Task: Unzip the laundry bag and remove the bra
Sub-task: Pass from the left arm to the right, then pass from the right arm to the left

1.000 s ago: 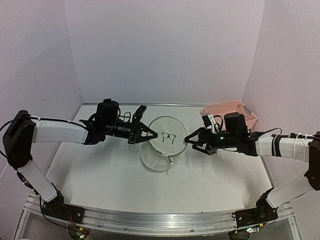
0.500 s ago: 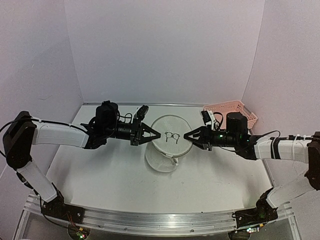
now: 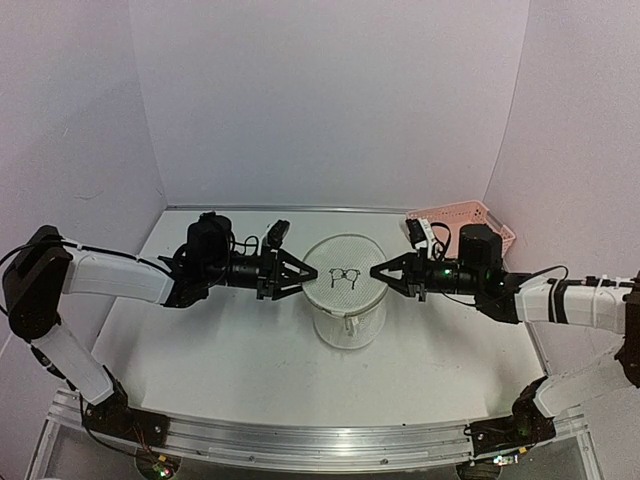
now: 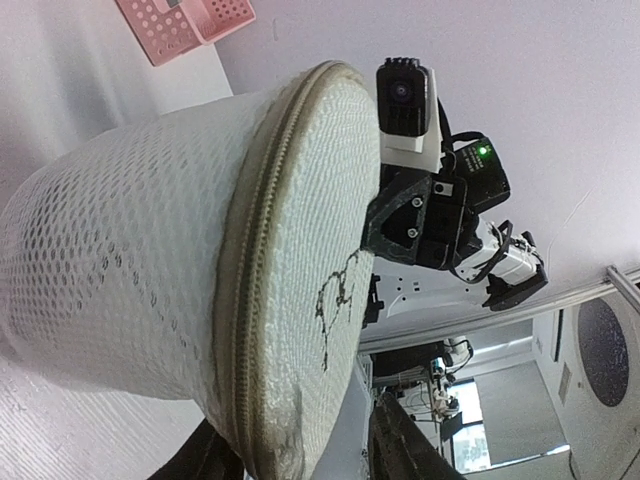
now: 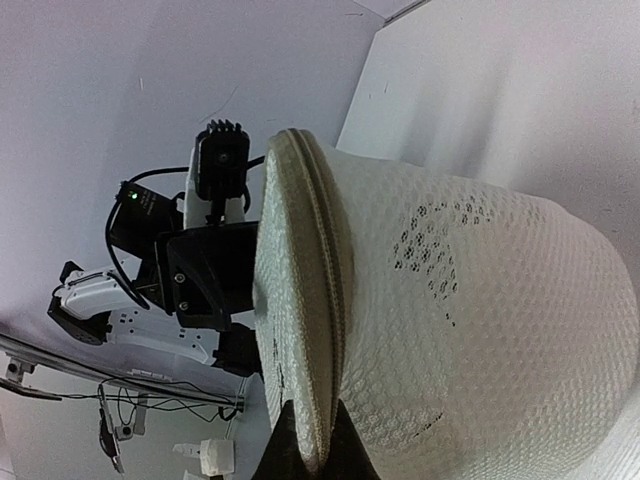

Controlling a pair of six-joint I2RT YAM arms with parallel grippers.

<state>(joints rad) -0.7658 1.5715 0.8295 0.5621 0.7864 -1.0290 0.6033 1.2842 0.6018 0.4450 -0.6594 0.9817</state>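
At the frame's centre is the laundry bag (image 3: 346,300), zipper (image 4: 250,300) closed and no bra out, the right gripper (image 3: 378,272) pinched tight on its rim, the left gripper (image 3: 308,272) part-open astride it, so unzipping remains

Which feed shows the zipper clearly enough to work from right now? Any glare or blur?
Top external: even light with a lilac cast and no glare, but the laundry bag is small and its seam detail is lost. Left wrist: zipper sharp along the rim, background bright but not washing it out. Right wrist: zipper crisp too, no glare.
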